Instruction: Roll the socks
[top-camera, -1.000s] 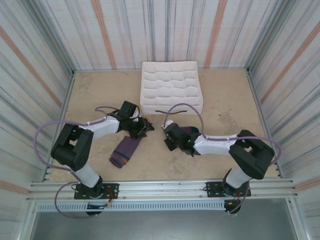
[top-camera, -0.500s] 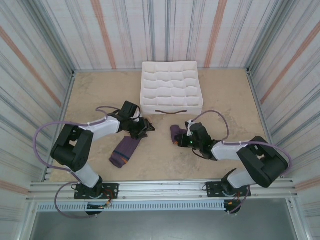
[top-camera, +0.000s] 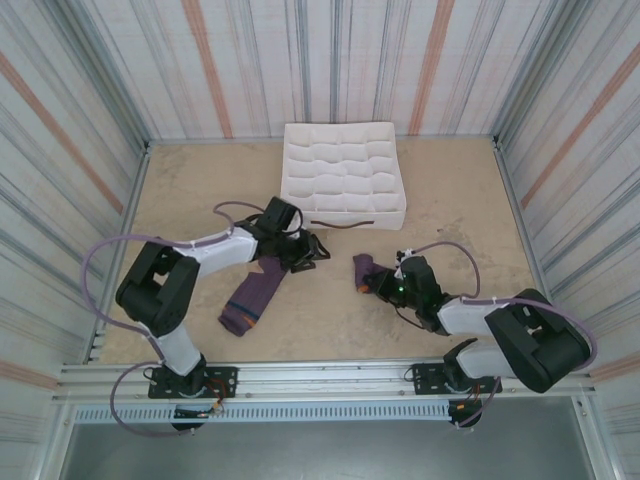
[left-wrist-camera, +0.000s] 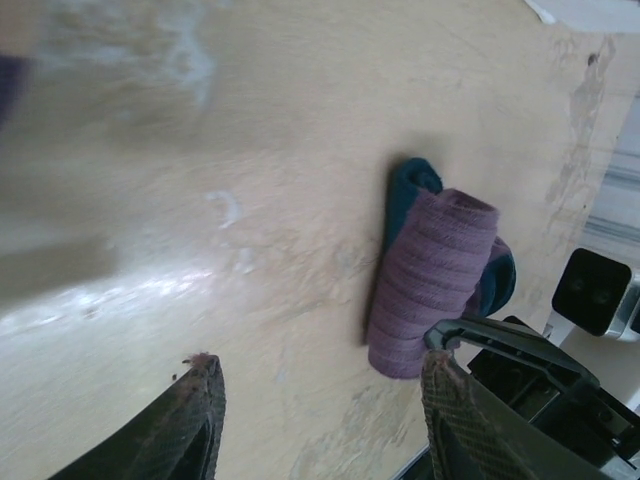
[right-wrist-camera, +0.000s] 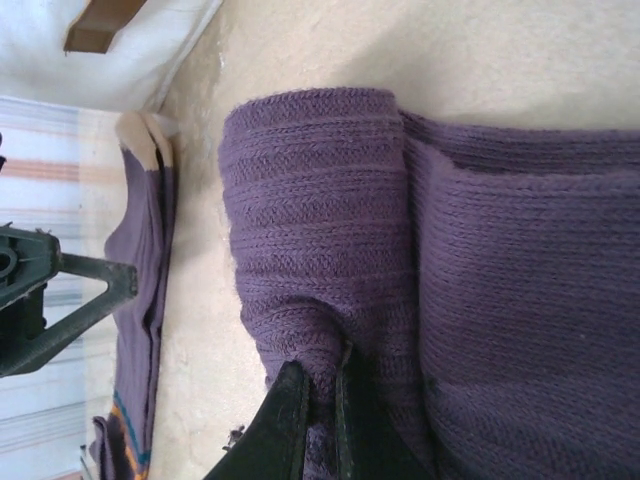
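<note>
While we look down from above, we count two socks, one box and two grippers on the tan tabletop (top-camera: 200, 180). One rolled purple knit sock (top-camera: 360, 266) lies right of centre, in front of the white fabric box of grid compartments (top-camera: 385, 212) and well apart from it. The left wrist view shows a teal patch at the far end of this roll (left-wrist-camera: 430, 285).

The right gripper (top-camera: 375, 282) is at the roll. In its own wrist view its fingers are pressed together (right-wrist-camera: 322, 385) with the ribbed purple knit (right-wrist-camera: 310, 220) pinched between them.

One flat purple sock (top-camera: 250, 300) lies left of centre, stretched out at a slant, its upper end near the left arm's wrist. The right wrist view shows it (right-wrist-camera: 140, 280) beyond the roll, with orange and teal stripes at one end, and a corner of the box (right-wrist-camera: 150, 60).

The left gripper (top-camera: 318, 248) sits between the two socks. Its fingers are spread apart (left-wrist-camera: 320, 375) with nothing between them, pointing toward the roll.
</note>
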